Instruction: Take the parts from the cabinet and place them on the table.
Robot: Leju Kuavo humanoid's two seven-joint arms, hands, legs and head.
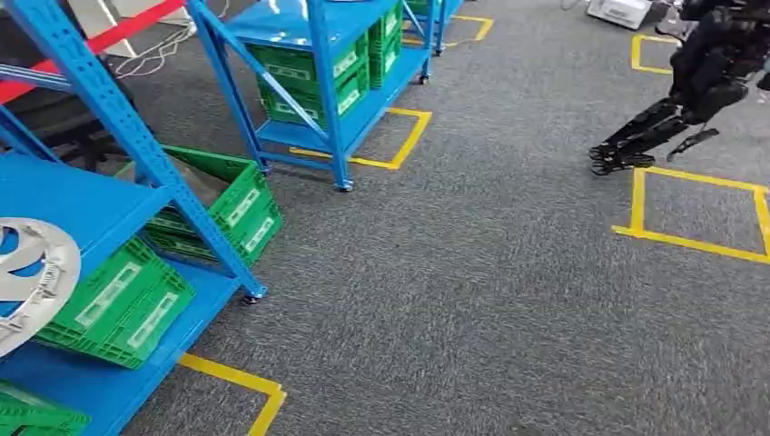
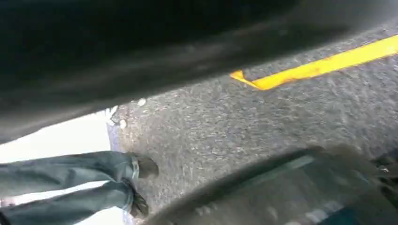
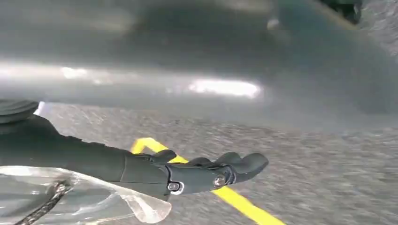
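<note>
A silver curved part with cut-outs shows at the left edge of the head view, in front of the blue cabinet shelf; what bears it is hidden. Green crates stand on the shelf below, and another sits tilted behind the upright. In the right wrist view my right hand stretches its dark fingers out flat above the carpet, with nothing between them. Clear plastic wraps the wrist. A blurred grey surface passes close above the hand.
A second blue rack with green crates stands further back. Yellow tape squares mark the grey carpet. A black robot stands at the far right. A person's legs in jeans are near my left side.
</note>
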